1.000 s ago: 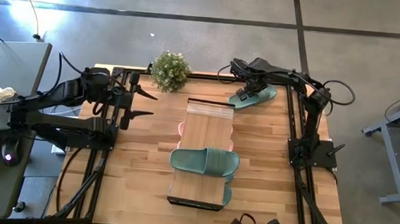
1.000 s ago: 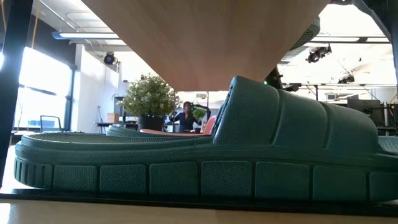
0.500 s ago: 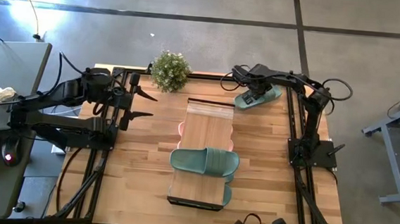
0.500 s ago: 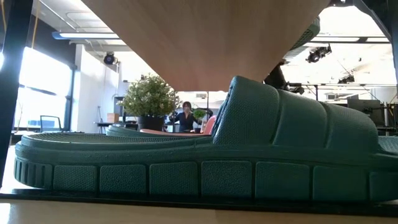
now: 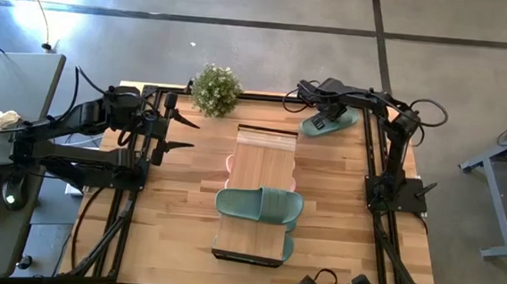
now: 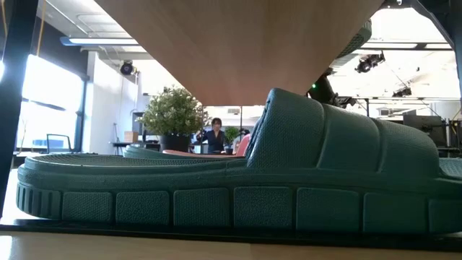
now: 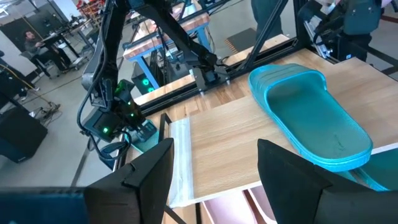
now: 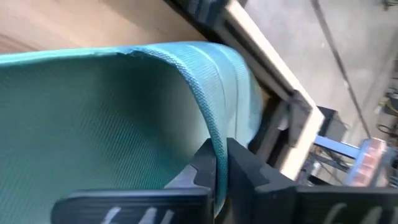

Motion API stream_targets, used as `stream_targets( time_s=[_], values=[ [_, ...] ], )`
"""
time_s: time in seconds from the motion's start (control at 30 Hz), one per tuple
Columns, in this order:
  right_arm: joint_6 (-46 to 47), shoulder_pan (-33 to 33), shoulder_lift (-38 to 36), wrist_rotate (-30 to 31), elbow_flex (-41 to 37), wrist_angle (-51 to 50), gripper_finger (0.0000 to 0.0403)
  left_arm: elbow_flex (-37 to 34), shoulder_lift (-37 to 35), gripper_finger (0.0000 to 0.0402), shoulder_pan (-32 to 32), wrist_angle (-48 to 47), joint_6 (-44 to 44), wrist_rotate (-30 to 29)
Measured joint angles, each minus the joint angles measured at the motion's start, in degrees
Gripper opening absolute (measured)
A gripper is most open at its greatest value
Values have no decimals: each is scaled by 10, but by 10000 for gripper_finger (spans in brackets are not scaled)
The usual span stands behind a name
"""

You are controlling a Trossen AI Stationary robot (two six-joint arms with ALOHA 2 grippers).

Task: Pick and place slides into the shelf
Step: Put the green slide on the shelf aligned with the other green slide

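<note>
Since a second ago the right hand [image 5: 324, 112] has closed on the rim of the green slide [image 5: 331, 122] at the worktop's [image 5: 177, 208] far right corner, arm folded low over it. The left hand [image 5: 180, 130] hovers half open, well left of the shelf [image 5: 261, 160], which carries another green slide [image 5: 260, 204] across its top.

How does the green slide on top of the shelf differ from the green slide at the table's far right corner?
The slide on the shelf lies crosswise on the plank top, free of any claw. The corner slide sits on the table beside the shelf, and the right claw is shut on its strap edge. Both are sage green with one wide strap.
</note>
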Motion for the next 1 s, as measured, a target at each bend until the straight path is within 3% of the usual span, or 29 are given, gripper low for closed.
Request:
stream_targets(
  time_s=[0.27,0.43,0.57,0.73,1.0],
  values=[
    [32,0,-56,77,24,-74,2,0,0,214,0,1,0,-5],
    [54,0,-126,74,49,-86,1,0,0,214,0,10,-1,-35],
    [57,3,-185,41,84,-107,1,0,10,214,0,24,45,-56],
    [83,23,-242,-20,155,-134,0,0,35,214,0,64,167,-58],
    [93,101,-225,-97,314,-156,0,2,99,214,0,223,331,-49]
  ],
)
